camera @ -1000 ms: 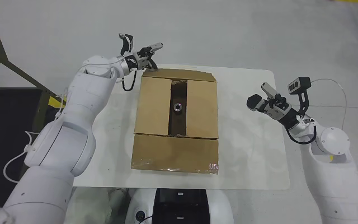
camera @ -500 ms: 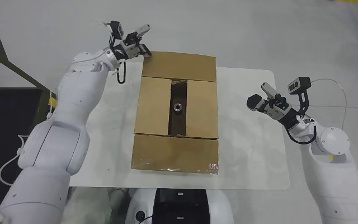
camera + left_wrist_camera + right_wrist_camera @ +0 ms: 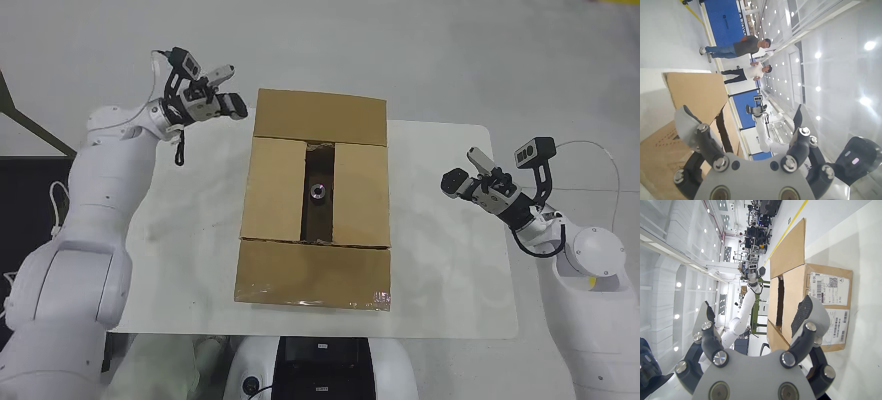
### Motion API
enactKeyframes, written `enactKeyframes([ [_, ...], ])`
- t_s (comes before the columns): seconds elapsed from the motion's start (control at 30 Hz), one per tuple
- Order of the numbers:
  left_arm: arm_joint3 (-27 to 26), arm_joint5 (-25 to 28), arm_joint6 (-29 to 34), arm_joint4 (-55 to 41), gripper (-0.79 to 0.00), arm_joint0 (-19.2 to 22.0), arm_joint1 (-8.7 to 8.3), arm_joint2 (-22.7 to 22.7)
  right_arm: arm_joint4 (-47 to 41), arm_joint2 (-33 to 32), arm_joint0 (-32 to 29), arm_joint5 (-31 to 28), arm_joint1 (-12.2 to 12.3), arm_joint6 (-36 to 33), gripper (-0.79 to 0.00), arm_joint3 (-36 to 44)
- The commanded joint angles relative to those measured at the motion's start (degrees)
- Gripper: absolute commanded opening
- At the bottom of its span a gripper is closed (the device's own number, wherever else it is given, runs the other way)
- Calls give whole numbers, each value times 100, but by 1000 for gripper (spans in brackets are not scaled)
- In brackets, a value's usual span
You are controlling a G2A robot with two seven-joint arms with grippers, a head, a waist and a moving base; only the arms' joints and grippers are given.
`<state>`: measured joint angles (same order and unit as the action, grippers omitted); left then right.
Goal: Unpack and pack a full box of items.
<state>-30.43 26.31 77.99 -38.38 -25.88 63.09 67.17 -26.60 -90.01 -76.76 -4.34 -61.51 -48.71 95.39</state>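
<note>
Top view: white table, box, grey floor; left end effector, right end effector apart.

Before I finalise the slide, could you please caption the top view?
Brown cardboard box, flaps parted, on the white table, flanked by the open left gripper and open right gripper.

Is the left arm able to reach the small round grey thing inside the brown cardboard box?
Probably not: the inner flaps leave just a narrow slot above the small round thing.

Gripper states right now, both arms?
Left gripper: open, holding nothing.
Right gripper: open, holding nothing.
</note>
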Motion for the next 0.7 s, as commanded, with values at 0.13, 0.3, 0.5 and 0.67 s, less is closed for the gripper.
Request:
enactKeyframes([
  [0.13, -892, -217, 215, 185, 0, -605, -455, 701, 0, 0, 0, 0, 0, 0, 0, 0],
  [0.3, -1500, -492, 491, 239, 0, -1054, -771, 1322, 0, 0, 0, 0, 0, 0, 0, 0],
  [0.5, -1902, -792, 791, 314, 0, -1313, -1020, 1798, 0, 0, 0, 0, 0, 0, 0, 0],
  [0.67, -2009, -931, 930, 751, 0, -1223, -1188, 1920, 0, 0, 0, 0, 0, 0, 0, 0],
])
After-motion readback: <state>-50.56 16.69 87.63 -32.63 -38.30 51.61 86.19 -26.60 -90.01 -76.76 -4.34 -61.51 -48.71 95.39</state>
